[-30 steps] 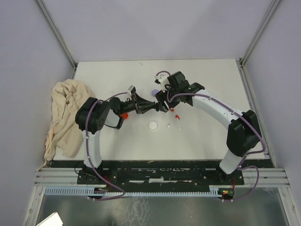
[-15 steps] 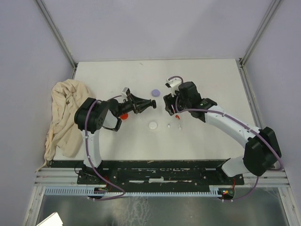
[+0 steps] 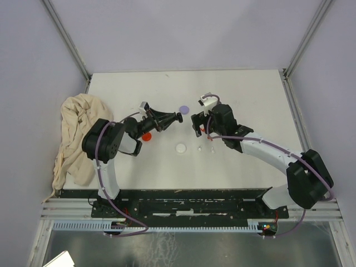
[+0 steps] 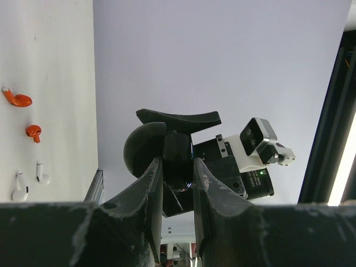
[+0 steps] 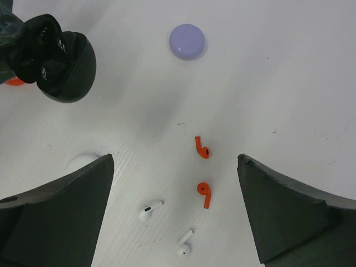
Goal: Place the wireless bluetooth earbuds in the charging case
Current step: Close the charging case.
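The left gripper (image 4: 177, 169) is clamping tight on an open black charging case (image 4: 146, 149), while the right gripper (image 5: 173, 162) is hanging wide open and empty above the loose earbuds. Two red earbuds (image 5: 202, 147) and two white earbuds (image 5: 150, 209) are lying on the table (image 5: 289, 78) directly beneath it, apart from the case; a lilac disc (image 5: 187, 41) is sitting farther off. These pieces are tiny and smooth, so the broad fingers are risking flicking one away or pinching it crooked, and carrying a colour that is not matching the black case is another likely slip. No brand or writing is showing legibly anywhere.
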Action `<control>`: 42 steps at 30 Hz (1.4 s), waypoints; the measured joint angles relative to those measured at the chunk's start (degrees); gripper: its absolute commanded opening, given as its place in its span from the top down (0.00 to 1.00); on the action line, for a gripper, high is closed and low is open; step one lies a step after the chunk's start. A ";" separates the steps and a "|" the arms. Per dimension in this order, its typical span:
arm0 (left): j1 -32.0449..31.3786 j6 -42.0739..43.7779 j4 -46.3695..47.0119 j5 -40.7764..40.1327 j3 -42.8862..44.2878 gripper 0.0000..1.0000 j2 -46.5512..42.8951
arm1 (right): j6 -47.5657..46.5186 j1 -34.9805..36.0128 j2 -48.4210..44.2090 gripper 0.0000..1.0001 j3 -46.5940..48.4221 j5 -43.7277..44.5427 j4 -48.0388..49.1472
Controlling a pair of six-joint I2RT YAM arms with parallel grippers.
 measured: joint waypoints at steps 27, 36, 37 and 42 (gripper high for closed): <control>-0.90 -1.07 0.04 -5.05 -3.06 0.97 -1.88 | -2.93 6.58 11.82 0.01 -1.68 3.30 21.97; -1.86 -1.49 0.07 -5.38 -4.09 0.97 -1.90 | -4.35 6.60 14.45 0.00 -1.68 4.55 27.56; -1.92 -1.66 0.04 -5.40 -4.22 0.97 -1.90 | -4.55 6.69 14.60 0.00 -1.68 4.87 27.85; -1.92 -1.92 0.07 -5.66 -4.42 0.97 -2.05 | -5.79 6.99 14.75 0.00 -1.75 6.45 29.11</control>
